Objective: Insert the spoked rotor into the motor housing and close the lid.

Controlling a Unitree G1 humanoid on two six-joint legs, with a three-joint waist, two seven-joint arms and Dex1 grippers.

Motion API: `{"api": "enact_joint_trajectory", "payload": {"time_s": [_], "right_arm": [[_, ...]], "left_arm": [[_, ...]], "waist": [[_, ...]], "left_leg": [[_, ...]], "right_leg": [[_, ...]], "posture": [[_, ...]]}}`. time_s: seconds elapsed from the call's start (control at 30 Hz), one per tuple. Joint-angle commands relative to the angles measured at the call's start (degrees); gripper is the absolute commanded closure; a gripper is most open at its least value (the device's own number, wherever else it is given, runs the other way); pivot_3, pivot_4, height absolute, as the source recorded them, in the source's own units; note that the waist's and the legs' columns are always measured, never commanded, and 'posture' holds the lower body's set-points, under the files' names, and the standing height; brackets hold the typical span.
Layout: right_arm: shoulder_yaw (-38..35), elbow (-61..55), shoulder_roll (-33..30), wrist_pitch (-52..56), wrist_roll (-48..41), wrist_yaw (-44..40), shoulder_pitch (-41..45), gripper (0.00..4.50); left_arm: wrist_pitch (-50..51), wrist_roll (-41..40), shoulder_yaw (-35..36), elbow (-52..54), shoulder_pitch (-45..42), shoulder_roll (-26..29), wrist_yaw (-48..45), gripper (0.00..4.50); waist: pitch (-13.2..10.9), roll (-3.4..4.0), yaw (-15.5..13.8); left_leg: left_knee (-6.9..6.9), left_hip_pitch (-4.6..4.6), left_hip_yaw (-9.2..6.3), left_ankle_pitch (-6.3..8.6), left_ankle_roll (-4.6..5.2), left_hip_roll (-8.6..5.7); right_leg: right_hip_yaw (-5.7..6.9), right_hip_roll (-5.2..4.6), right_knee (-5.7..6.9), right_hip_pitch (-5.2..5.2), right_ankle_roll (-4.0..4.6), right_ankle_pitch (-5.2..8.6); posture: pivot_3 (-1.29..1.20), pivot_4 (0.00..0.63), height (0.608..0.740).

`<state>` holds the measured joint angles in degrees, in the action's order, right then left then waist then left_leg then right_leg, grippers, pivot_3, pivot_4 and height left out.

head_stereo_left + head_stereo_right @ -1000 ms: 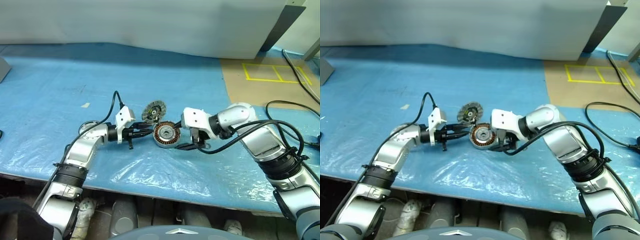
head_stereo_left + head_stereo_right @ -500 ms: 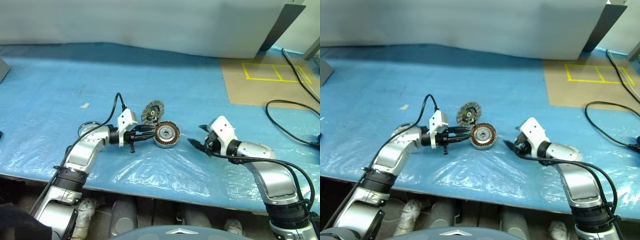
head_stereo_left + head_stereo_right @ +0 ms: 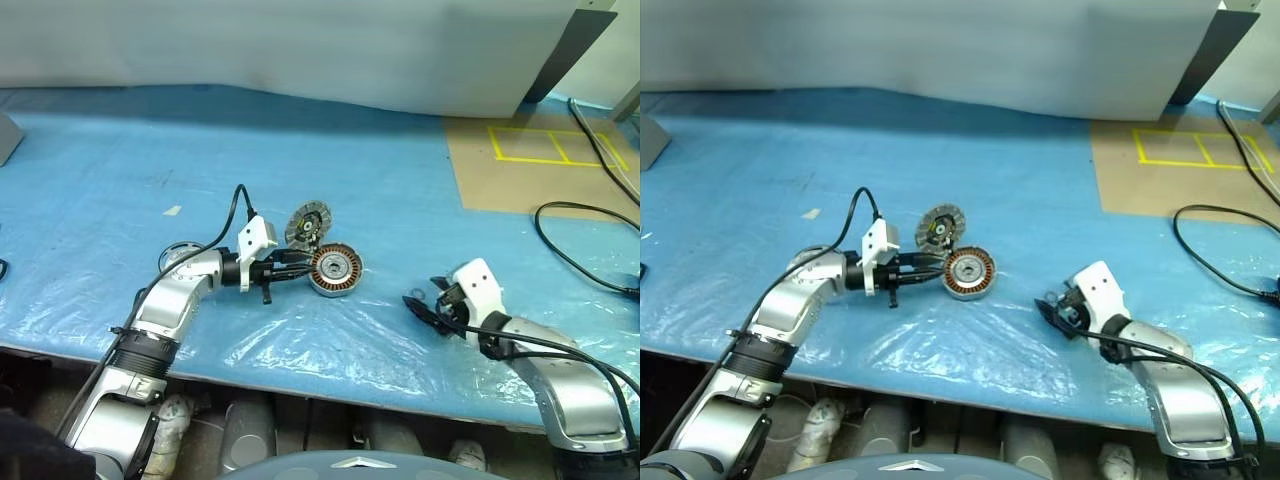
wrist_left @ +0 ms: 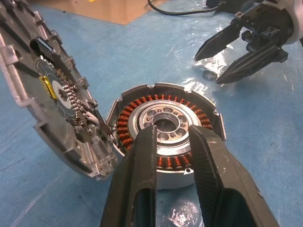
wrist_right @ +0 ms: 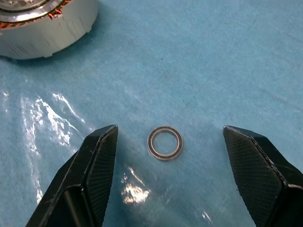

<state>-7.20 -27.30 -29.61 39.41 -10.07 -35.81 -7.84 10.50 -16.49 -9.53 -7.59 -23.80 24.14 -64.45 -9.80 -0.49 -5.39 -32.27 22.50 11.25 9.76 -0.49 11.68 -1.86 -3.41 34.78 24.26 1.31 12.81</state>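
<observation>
Copper windings are glinting from the short, round, silver-rimmed motor housing [image 3: 334, 270], which is sitting on the blue plastic sheet [image 3: 120, 170] near the middle of the covered table, somewhat toward its front edge. A silvery bearing ring with a dark hollow is showing at the housing's centre.

Leaning on edge against the housing's far-left side is the round grey lid [image 3: 307, 224], its ribbed rim and dark centre facing the camera; the left wrist view is showing its inner face [image 4: 57, 94] tilting over the housing's rim.

The left gripper [image 3: 300, 271] is reaching in level from the left, its two black fingers [image 4: 137, 189] standing narrowly parted with their tips over the housing's near rim and copper ring [image 4: 165, 124]. Whether they are pressing on the metal cannot be told.

The right gripper [image 3: 1048, 307] is hanging low over the sheet nearer the front edge, well apart from the housing on its right. Its black fingers [image 5: 97, 165] are spread wide and gripping nothing. Between them on the plastic is lying a small, thin, silvery metal ring [image 5: 164, 143], touching neither finger. The left wrist view is also catching this ring [image 4: 209, 75] just below the open fingertips.

Brown cardboard with yellow tape lines [image 3: 545, 150] is covering the far right corner, and black cables [image 3: 590, 225] are trailing along the right edge.
</observation>
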Motion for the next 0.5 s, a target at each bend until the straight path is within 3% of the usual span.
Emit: {"api": "enact_joint_trajectory", "payload": {"time_s": [0.03, 0.27, 0.37, 0.5], "right_arm": [[0.0, 1.6, -1.7, -2.9, 0.4, 0.1, -0.4, 0.82], [1.5, 5.5, -2.0, -4.5, 0.6, 0.8, 0.4, 0.82], [2.2, 5.6, -1.6, -3.8, -0.4, 0.7, 0.2, 1.44], [3.7, 6.1, -2.5, -5.0, 0.7, 0.7, -0.9, 2.72]], "left_arm": [[-0.7, -0.1, -0.1, 1.1, -0.5, 0.0, -0.2, 3.42], [-0.8, 0.2, -0.2, 0.5, -1.5, -0.6, 0.2, 3.42], [-0.2, 0.3, -0.3, 1.1, -1.8, -0.9, 0.7, 3.42], [2.1, -0.1, -0.6, 4.2, -1.5, -0.9, 1.9, 3.42]], "waist": [[0.0, 0.00, 0.0], [0.0, 0.00, 0.0], [0.0, 0.00, 0.0], [0.0, 0.00, 0.0]], "left_leg": [[0.00, -0.01, 0.00, 0.00, 0.00, -0.01], [-0.02, -0.09, -0.01, 0.00, 0.00, -0.01], [-0.02, -0.17, -0.01, 0.00, 0.01, -0.01], [-0.02, -0.25, -0.01, 0.01, 0.02, -0.01]], "right_leg": [[0.00, -0.01, 0.00, -0.02, 0.00, 0.00], [0.00, -0.02, 0.00, -0.11, 0.00, 0.00], [0.00, -0.02, -0.01, -0.19, 0.00, 0.00], [0.01, -0.02, -0.01, -0.27, -0.01, 0.01]], "posture": [[0.00, 0.150, 0.740], [0.00, 0.150, 0.740], [0.00, 0.150, 0.740], [0.00, 0.150, 0.740]]}}
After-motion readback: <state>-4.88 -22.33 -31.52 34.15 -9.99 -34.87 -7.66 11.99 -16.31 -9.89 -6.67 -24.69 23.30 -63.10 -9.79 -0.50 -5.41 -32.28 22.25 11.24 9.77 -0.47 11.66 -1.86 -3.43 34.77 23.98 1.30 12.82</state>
